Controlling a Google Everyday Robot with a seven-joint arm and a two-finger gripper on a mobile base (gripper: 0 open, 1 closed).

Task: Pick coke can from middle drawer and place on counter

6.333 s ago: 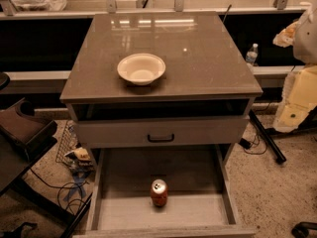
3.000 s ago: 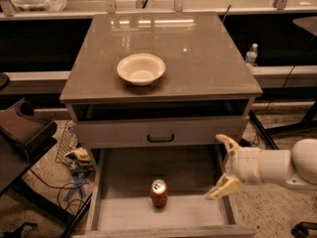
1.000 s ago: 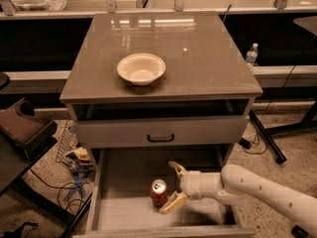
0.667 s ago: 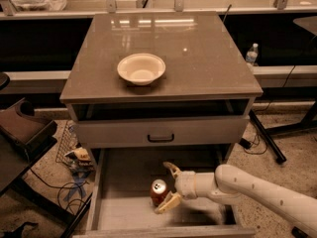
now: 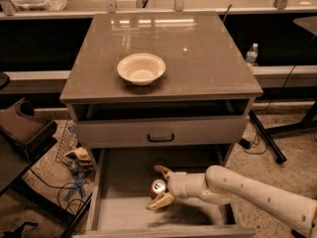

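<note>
We see the can [image 5: 158, 188] as a small red-orange cylinder with a round silver top. It stands upright on the floor of the drawer [image 5: 124, 209], long axis vertical, top facing up, about mid-width. The gripper [image 5: 154, 188] reaches in from the right on a smooth cream arm [image 5: 257, 195]. Its tan fingers [image 5: 162, 171] are spread open, one on each side of the can — whether they touch it we cannot tell. The drawer is shallow, flat-bottomed, pale grey. On the glossy grey-brown bench [image 5: 198, 58] sits a round cream bowl [image 5: 141, 68].
</note>
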